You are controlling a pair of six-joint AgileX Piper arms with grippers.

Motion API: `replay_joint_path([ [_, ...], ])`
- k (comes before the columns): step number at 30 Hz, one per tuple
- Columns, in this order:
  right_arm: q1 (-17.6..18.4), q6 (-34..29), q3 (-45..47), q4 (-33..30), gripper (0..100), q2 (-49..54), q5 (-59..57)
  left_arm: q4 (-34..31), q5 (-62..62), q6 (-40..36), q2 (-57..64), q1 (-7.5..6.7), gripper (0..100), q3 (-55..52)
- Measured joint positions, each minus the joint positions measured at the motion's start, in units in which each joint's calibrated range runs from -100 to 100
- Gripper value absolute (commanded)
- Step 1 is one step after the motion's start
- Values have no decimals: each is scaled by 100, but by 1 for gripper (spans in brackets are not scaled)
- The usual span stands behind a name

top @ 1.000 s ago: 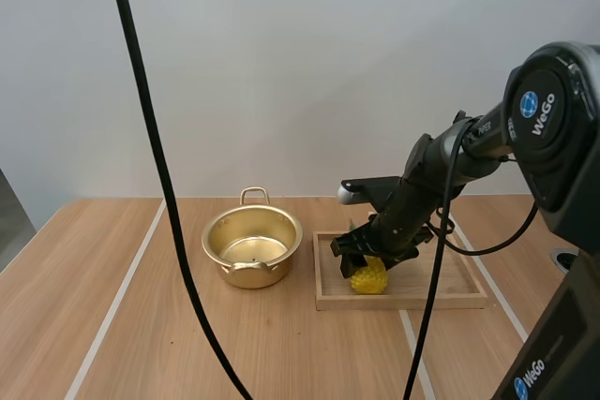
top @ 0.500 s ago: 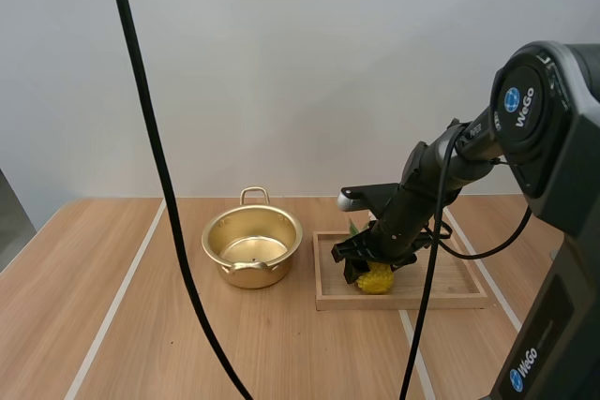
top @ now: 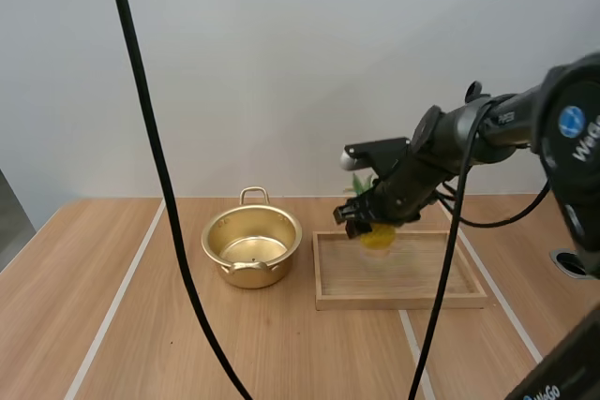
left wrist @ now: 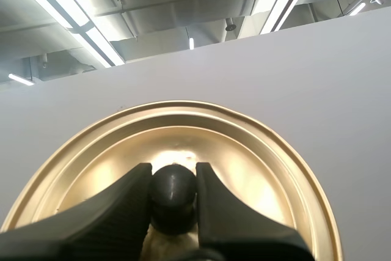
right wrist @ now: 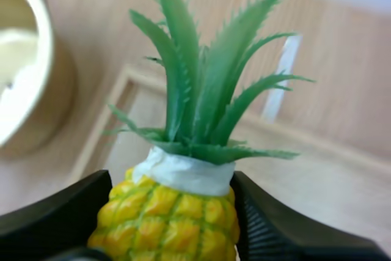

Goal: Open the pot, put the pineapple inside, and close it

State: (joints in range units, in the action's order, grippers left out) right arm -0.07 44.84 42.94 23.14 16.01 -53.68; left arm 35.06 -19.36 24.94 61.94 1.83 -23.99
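A yellow toy pineapple with green leaves hangs above the wooden tray, pinched in my right gripper. In the right wrist view the black fingers press both sides of the pineapple, its leaves pointing up toward the camera. The gold pot stands uncovered to the left of the tray. My left gripper is shut on the black knob of the gold lid, held up in the air.
The tray's floor lies under the pineapple. Light wooden table with three pale stripes spreads around the pot. The pot's handle points toward the far wall.
My right gripper has lifted the pineapple off the tray floor and carried it up and slightly back. The pot has stayed where it was.
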Motion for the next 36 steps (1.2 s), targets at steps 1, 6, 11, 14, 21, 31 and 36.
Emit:
replay_joint_path([
  [1,0,0,-52,0,0,218,82,0,0,0,0,0,0,0],
  [6,0,0,-165,0,0,1155,436,0,0,0,0,0,0,0],
  [11,0,0,-175,0,0,1967,581,0,0,0,0,0,0,0],
  [14,0,0,-175,50,0,2451,581,0,0,0,0,0,0,0],
  [21,0,0,-175,166,0,3280,581,0,0,0,0,0,0,0],
  [31,0,0,-175,338,0,3422,714,0,0,0,0,0,0,0],
  [36,0,0,-175,419,0,3422,974,0,0,0,0,0,0,0],
])
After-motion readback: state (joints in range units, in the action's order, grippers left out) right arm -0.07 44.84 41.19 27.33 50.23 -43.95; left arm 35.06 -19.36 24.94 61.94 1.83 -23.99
